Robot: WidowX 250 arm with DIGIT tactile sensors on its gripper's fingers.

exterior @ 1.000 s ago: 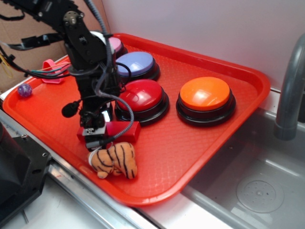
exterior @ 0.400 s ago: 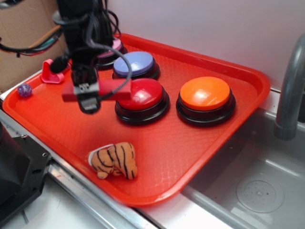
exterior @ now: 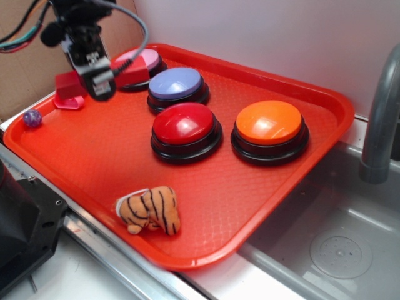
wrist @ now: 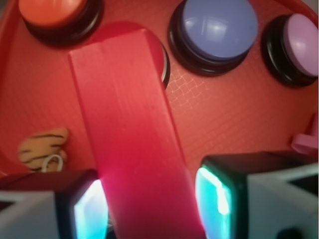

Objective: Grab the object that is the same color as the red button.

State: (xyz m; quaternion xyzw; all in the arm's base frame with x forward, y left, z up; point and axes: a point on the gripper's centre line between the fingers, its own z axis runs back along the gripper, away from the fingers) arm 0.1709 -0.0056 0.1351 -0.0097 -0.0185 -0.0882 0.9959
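The object, a long red block [exterior: 130, 72], hangs level in the air over the tray's far left corner, with my gripper [exterior: 99, 86] shut on its middle. In the wrist view the block [wrist: 127, 124] runs forward from between my two fingers [wrist: 92, 211], and my gripper [wrist: 149, 211] holds it near its middle. The red button [exterior: 184, 123] sits on its black base mid-tray, down and to the right of the gripper. In the wrist view the block hides most of the red button [wrist: 159, 50].
On the red tray [exterior: 331, 100] stand an orange button [exterior: 269, 122], a lavender-blue button [exterior: 177, 83] and a pink button [exterior: 145, 59]. A tiger plush [exterior: 150, 209] lies at the front edge. A pink toy [exterior: 69, 102] and a purple ball [exterior: 32, 118] are far left. A sink [exterior: 337, 250] and faucet [exterior: 382, 106] are on the right.
The gripper has lifted the red block off the tray beside the tiger plush and carried it up and back to the left, past the red button. The other things have stayed put.
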